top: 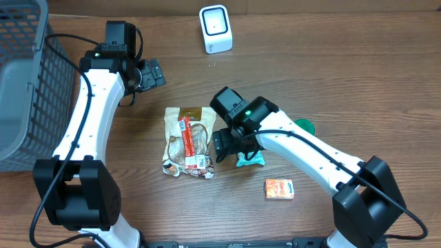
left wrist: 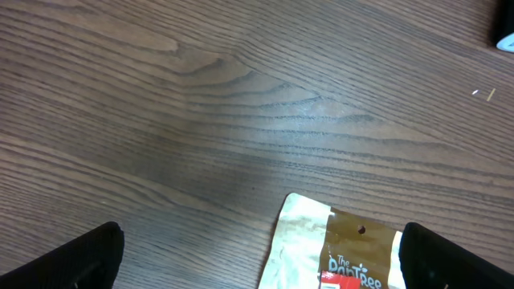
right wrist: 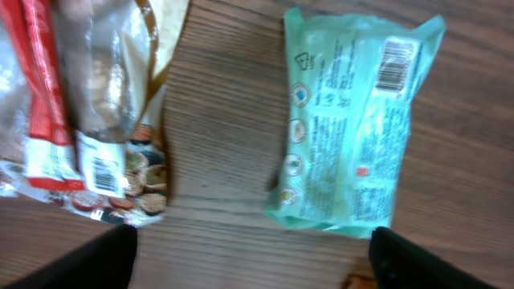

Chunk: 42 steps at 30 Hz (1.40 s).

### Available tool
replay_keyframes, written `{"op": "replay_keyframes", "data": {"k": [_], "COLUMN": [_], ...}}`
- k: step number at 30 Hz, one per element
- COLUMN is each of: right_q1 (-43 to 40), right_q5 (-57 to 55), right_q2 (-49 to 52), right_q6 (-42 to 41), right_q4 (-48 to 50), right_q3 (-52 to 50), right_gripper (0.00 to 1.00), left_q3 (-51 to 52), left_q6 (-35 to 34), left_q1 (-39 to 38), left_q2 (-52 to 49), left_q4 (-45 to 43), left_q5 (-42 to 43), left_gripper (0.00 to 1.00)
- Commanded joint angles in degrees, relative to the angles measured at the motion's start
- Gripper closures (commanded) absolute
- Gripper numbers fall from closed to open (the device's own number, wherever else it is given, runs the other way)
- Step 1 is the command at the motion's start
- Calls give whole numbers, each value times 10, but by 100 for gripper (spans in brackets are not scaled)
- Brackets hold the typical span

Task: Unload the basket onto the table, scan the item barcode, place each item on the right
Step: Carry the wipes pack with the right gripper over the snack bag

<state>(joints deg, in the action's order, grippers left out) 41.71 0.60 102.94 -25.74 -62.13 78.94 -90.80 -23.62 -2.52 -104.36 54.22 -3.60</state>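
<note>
Right pincer (right wrist: 253,237): spread wide and gripping nothing. It is poised over the worktop (right wrist: 217,120) between two packs, likely so that either can be taken.
Green packet (right wrist: 349,120): lies flat at the pincer's 1 o'clock with its barcode (right wrist: 395,64) face up; probably the item to scan.
Snack bag (right wrist: 96,104): lies flat at the pincer's 10 o'clock, its own label showing.
Scanner (top: 216,29): stands upright at the worktop's 12 o'clock, well apart, window facing the arms.
Left pincer (left wrist: 259,241): fully spread and empty, held out of the way near 10 o'clock.

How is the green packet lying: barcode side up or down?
Barcode side up. The green packet lies flat on the table; the right wrist view shows its barcode facing the camera.
</note>
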Motion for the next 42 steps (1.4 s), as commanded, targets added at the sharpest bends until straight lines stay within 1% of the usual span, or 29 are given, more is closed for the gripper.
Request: {"op": "replay_keyframes", "data": {"k": [1,4,6,9,10,13,16,18,24,33,42], "right_q1": [-2,-2,-1,5,9,19,28,34,52,55,55], "right_q5": [-43,-50,-50,-50,-50,-51,-51,-57,-122,-126,-123], "right_q2": [-2,-2,-2,-1,-1,0,1,1,1,13,60], "right_q6": [-10,-7,-8,-4,7,35,35,35,51,68,72], "right_q4": [3,11,39,72,77,87,101,105,105,109,111], "right_q3": [-31,-62,-84,-105,-109,-112,-112,-112,-112,-114,-115], "right_gripper": [18,22,23,27,29,31,43,43,43,43,43], "left_q3": [-13,-13,-13,-13,-13,-13,-13,-13,-13,-13,-13], "left_q6": [-4,-4,-4,-4,-4,-4,-4,-4,-4,-4,-4], "left_q1": [-2,-2,-2,-2,-2,-2,-2,-2,-2,-2,-2], "left_q2": [10,10,10,10,10,10,10,10,10,10,10], "left_q4": [-1,-1,-1,-1,-1,-1,-1,-1,-1,-1,-1], "left_q5": [5,5,5,5,5,5,5,5,5,5,5], "left_gripper": [0,0,0,0,0,0,0,0,0,0,0]}}
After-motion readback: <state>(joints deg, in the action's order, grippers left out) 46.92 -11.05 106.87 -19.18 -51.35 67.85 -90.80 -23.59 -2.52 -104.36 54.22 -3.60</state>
